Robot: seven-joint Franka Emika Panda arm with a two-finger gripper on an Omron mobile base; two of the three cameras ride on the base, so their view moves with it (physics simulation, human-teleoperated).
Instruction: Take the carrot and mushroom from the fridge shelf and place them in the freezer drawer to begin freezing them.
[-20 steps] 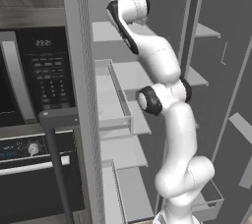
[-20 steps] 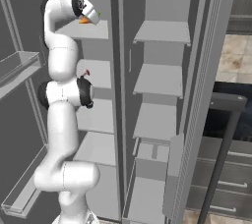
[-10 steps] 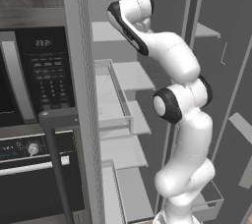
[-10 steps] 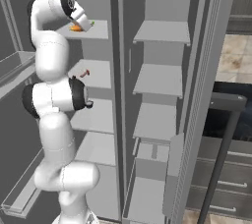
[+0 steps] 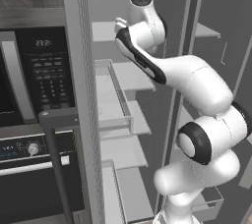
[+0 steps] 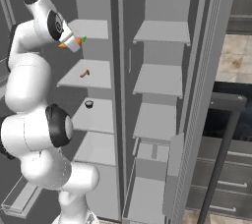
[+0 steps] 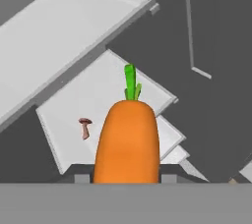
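My gripper is shut on the carrot, whose green tip points toward the fridge. It hangs in front of the left compartment, above the fridge shelf. On that shelf lies the small brown mushroom. In the hand view the carrot stands between my gripper fingers, and the mushroom lies beyond it on the fridge shelf. A pale-grey box-shaped pull-out, the freezer drawer, sits low in the right compartment.
A small dark object rests on the shelf below the mushroom. A vertical divider separates the two compartments. Pull-out trays with rails show beside the microwave. The open door stands to the right.
The hand has drawn back and down from the top shelf with the carrot still held. The elbow has swung lower and closer to the cameras.
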